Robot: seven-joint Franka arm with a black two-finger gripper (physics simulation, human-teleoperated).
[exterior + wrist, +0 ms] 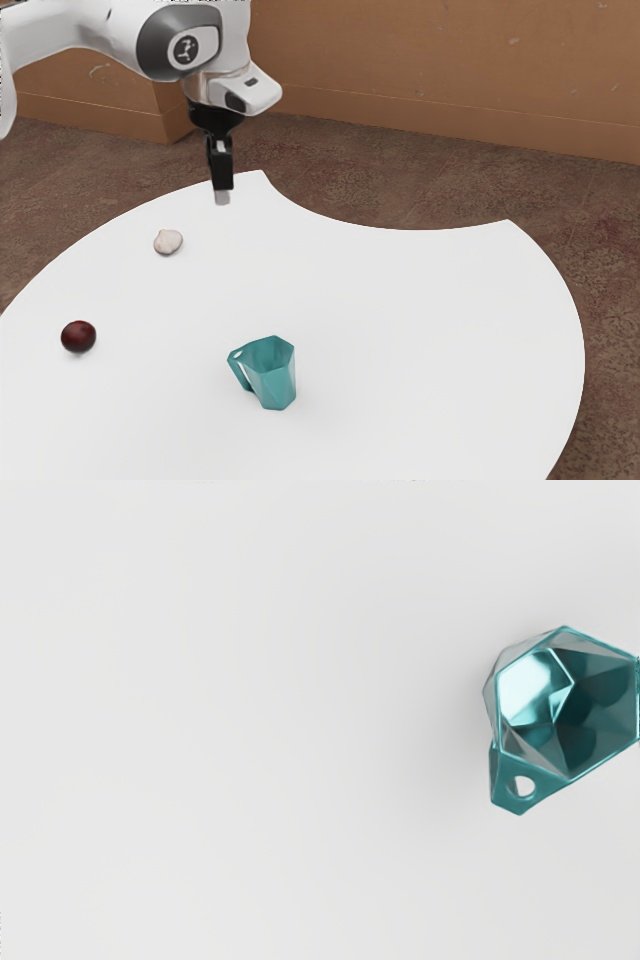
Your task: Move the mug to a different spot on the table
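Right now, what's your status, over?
Hand high, empty, well apart from the mug. Mug upright, not yet gripped. Pale lump and red ball off to one side, not in the way.

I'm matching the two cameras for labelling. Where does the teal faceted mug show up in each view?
Exterior view: the teal faceted mug stands upright low in the middle of the picture, on the white table, with its handle toward the exterior view's left.
Wrist view: the mug is seen from above, open mouth showing, off to one side of the hand.
Shared landmark: the mug's looped handle.
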